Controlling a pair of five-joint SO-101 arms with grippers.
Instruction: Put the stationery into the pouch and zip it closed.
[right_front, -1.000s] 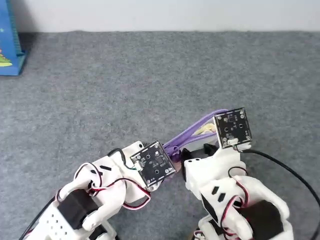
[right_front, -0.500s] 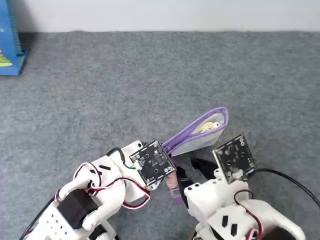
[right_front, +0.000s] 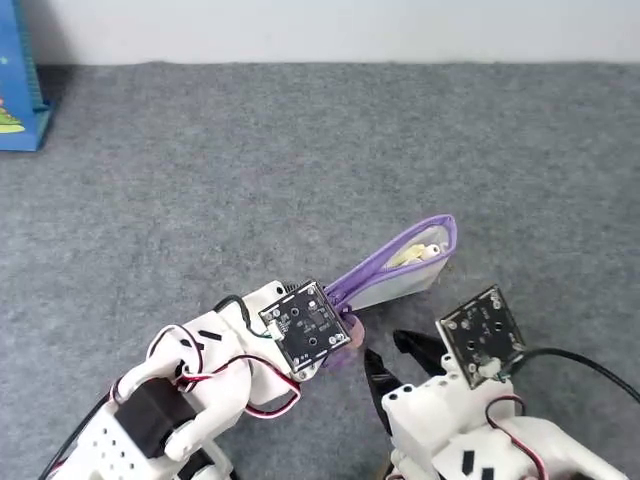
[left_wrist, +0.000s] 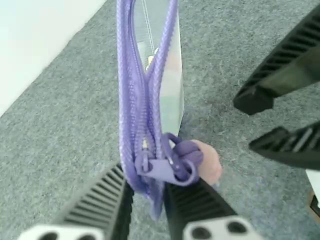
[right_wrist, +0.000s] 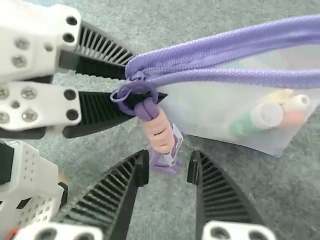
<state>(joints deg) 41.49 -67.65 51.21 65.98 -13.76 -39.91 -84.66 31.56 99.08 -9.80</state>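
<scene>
The left gripper (left_wrist: 148, 192) keeps its jaws pressed on the near corner of the pouch (right_front: 398, 282), just under the zipper slider (left_wrist: 159, 167) — here nothing moves. The right gripper (right_front: 393, 357) has backed away from the pouch's near corner and now stands spread, with the pink pull charm (right_wrist: 161, 134) hanging free just before it. The zipping is not finished — the pouch still gapes open. Inside the clear pouch the stationery (right_wrist: 267, 116), capped pens, lies at the far end.

Grey felt table (right_front: 200, 150), blue box (right_front: 18, 85)
</scene>
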